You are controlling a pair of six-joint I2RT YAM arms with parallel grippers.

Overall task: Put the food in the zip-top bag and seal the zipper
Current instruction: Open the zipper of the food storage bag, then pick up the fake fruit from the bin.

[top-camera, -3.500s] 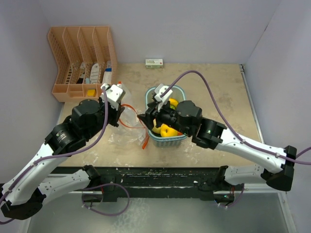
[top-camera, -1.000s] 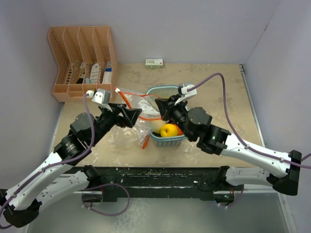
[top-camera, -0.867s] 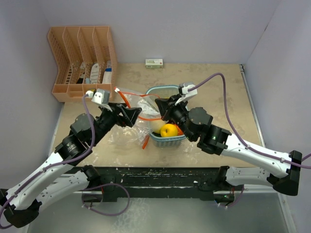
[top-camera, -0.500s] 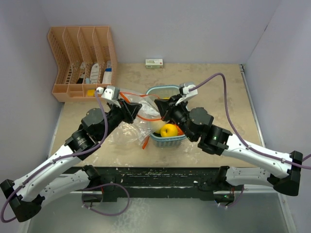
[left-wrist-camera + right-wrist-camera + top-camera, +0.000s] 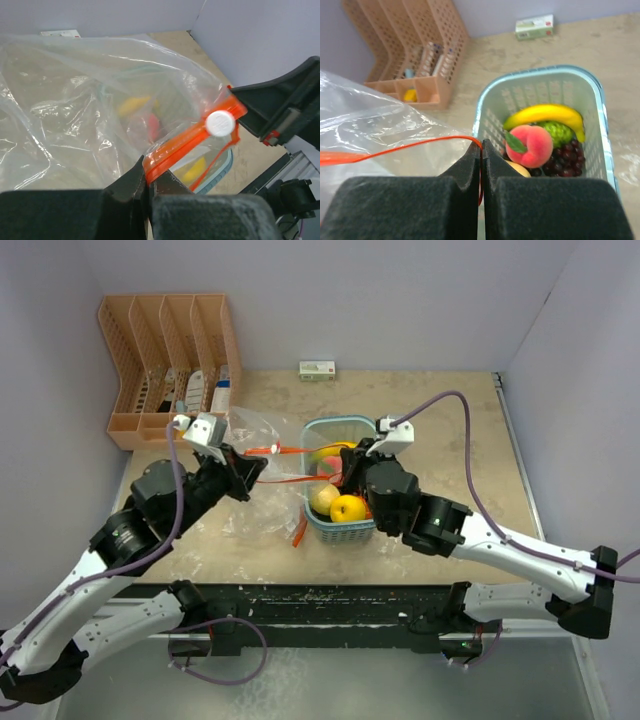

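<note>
I log from the top view:
- Bag (image 5: 250, 428), left of centre: clear, crinkled glare.
- Zipper (image 5: 185, 142): orange-red, with a white slider (image 5: 220, 123).
- Basket (image 5: 495, 105), centre: light blue mesh.
- Banana (image 5: 545, 115): yellow.
- Peach (image 5: 531, 146): pink-yellow, green leaf (image 5: 515, 142).
- Grapes (image 5: 565, 161): dark red.
- Round fruit (image 5: 347, 508): yellow.
- Rack (image 5: 170, 345), upper left: peach-orange lattice.
- Box (image 5: 535, 26): white-green.
- Table (image 5: 430, 410): mottled beige.

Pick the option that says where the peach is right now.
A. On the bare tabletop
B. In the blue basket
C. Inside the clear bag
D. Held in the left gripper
B: the peach lies in the blue basket, between the banana and the grapes.
</note>
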